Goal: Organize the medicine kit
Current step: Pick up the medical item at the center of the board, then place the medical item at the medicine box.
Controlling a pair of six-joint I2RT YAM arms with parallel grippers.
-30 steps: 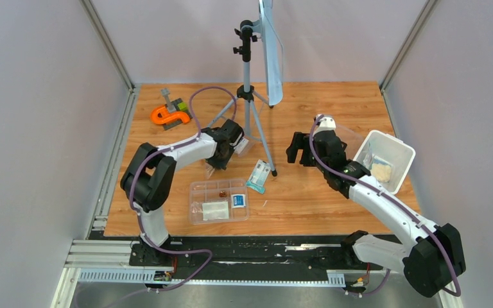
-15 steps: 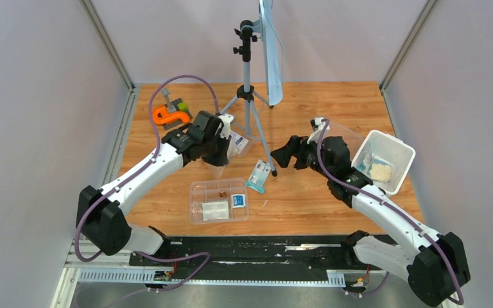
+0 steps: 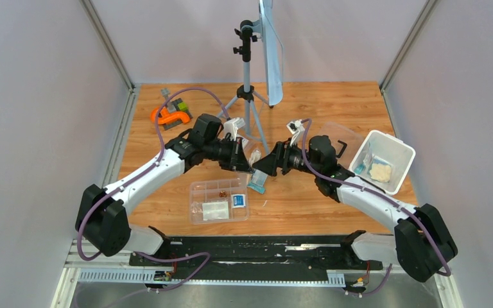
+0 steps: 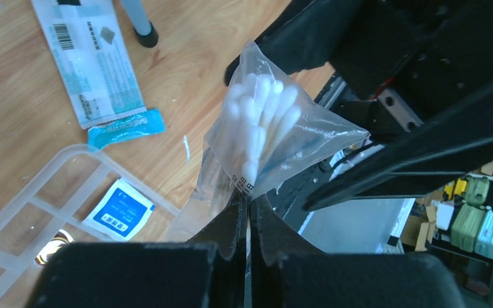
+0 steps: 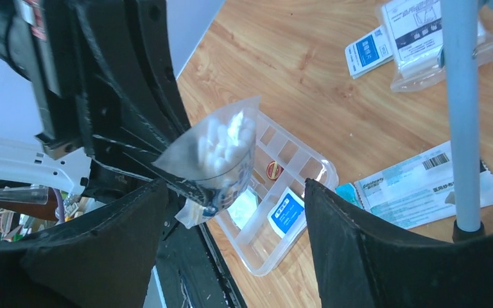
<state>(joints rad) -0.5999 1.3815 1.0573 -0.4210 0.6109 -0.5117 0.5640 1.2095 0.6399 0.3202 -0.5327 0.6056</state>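
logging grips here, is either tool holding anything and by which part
The left tool pinches the clear bag of cotton swabs by one end. The right tool is open, facing the bag, holding nothing.

- The left arm (image 3: 149, 174) and right arm (image 3: 373, 197) have white shells on their long links and rounded black housings at the joints.
- A purple cable (image 3: 186, 91) runs along each arm.
- Bulky black shoulder housings (image 3: 103, 221) sit at 7 and 5 o'clock in the overhead view.
- The left gripper (image 4: 249, 204) has matte black fingers with flat inner faces.
- The right gripper (image 5: 234, 189) has broad, rough-textured black fingers that taper to blunt tips.
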